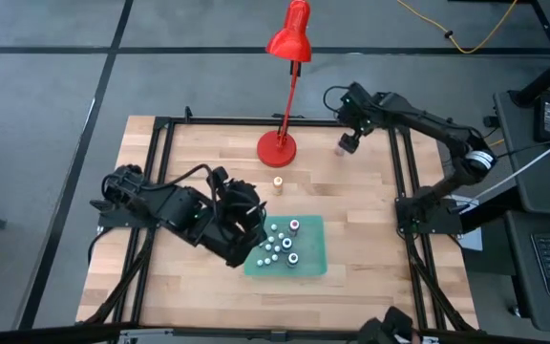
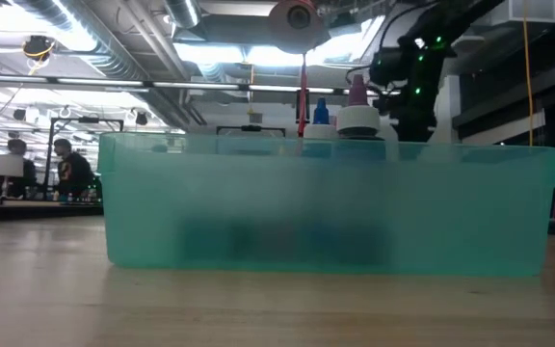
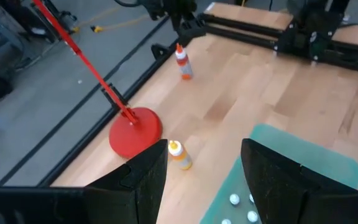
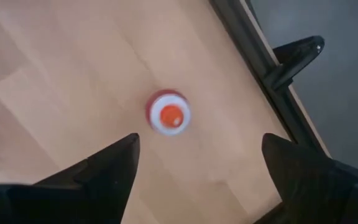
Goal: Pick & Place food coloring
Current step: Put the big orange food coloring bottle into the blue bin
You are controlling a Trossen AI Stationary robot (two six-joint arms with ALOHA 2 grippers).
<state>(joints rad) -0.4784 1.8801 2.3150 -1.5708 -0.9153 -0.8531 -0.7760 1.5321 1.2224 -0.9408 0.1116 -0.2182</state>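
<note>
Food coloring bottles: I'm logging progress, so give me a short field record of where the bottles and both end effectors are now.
tray: green tray near the table's front edge, holding several bottles
loose bottle one: orange-capped bottle on the wood beside the red lamp base
loose bottle two: orange-tipped bottle standing upright near the table's far right edge
left end effector: open, at the tray's left edge, holding nothing
right end effector: open, above loose bottle two, not gripping it

red desk lamp [image 1: 280,143] upright at table's far edge | green tray [image 1: 311,260] near front | wooden table [image 1: 351,201]
</note>
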